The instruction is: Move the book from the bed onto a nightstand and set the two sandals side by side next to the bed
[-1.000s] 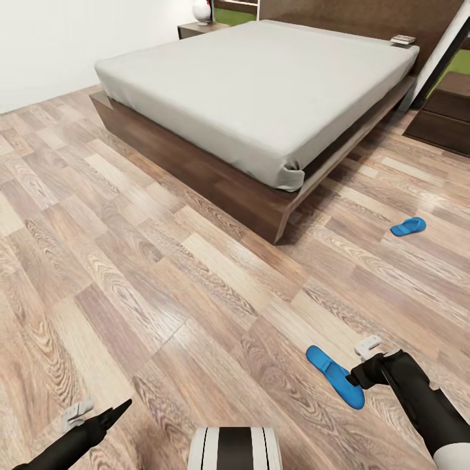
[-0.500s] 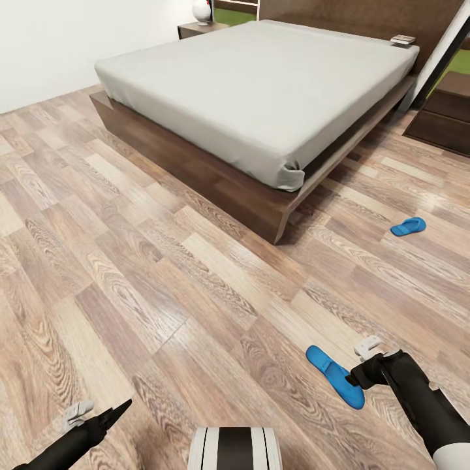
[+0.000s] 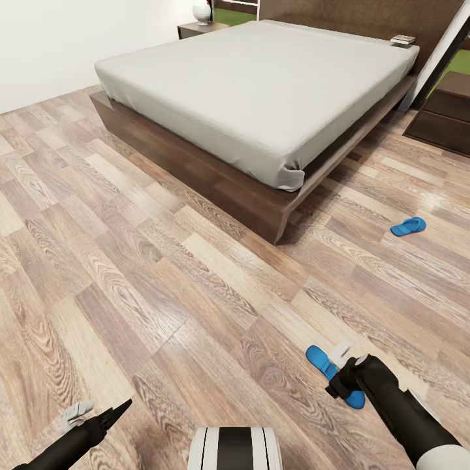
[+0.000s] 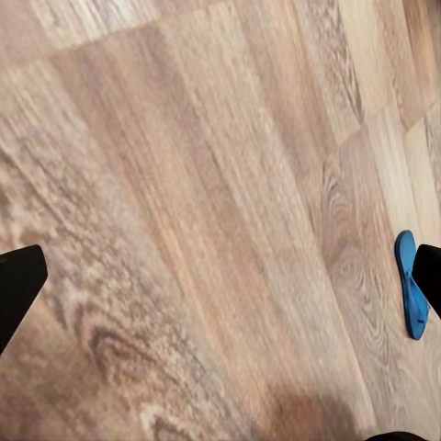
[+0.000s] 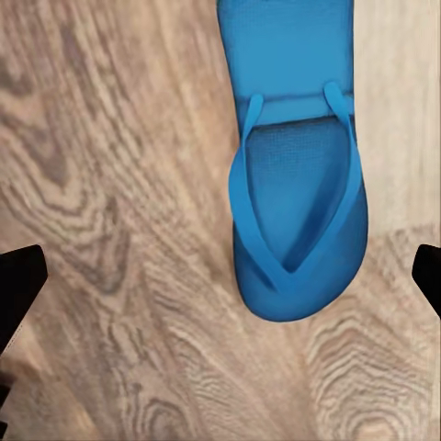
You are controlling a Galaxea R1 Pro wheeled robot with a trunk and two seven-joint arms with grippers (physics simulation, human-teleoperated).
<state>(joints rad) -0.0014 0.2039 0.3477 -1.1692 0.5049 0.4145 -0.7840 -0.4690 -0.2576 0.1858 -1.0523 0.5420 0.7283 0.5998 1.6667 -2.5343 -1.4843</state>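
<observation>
Right wrist view: the right gripper [image 5: 220,276] hangs with its jaws spread wide, holding nothing, above a blue sandal [image 5: 292,175] lying strap-up on the wood-plank floor [image 5: 110,184]. Head view shows the left gripper [image 3: 98,418] low at the edge, apparently parted and empty, the second sandal [image 3: 408,226] well apart near the bed [image 3: 254,85], and what may be the book [image 3: 403,40] at the mattress's far corner.

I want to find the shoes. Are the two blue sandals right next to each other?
No, one sandal lies by the right tool, the other sandal far off near the bed.
</observation>
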